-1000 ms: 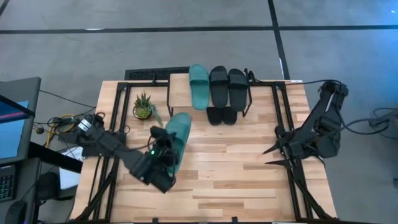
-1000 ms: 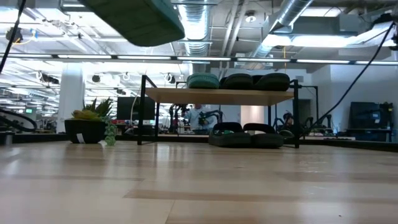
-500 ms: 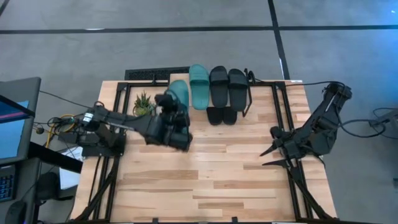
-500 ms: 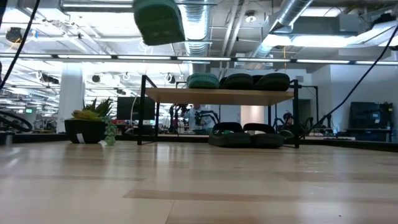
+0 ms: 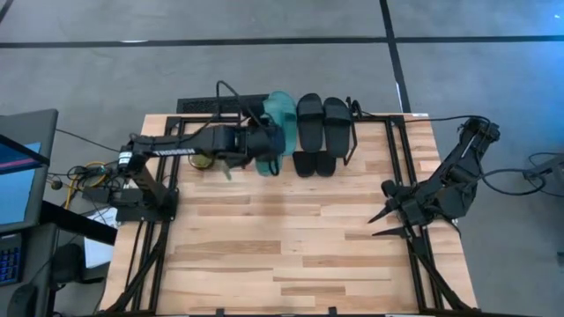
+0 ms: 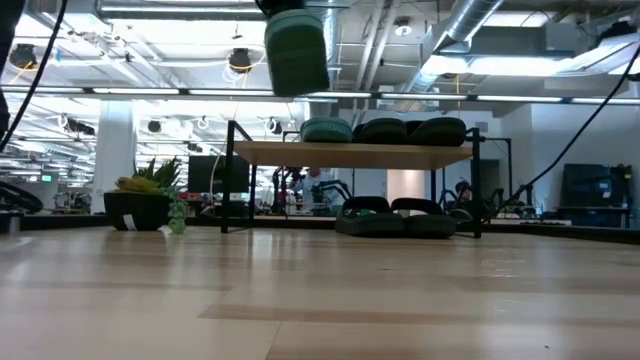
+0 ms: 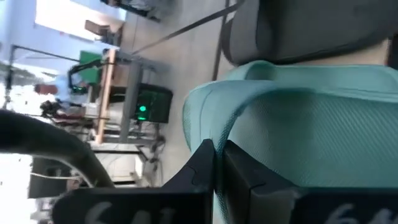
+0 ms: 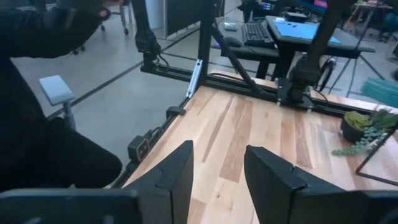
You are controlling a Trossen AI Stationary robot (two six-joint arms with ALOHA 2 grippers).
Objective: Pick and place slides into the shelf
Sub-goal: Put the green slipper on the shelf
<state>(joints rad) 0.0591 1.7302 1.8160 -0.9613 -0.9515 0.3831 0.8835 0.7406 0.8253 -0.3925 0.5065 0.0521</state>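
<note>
One teal slide hangs clamped in the left gripper above the shelf.

No readable text, labels, brands, numbers or signs anywhere except the partly readable white "TROSSEN" along the dark left arm in the high view. Only pale, blurred marks on the casing nearest the lens in the left wrist view, too smeared to make out.

Potted succulent on wooden table
</note>
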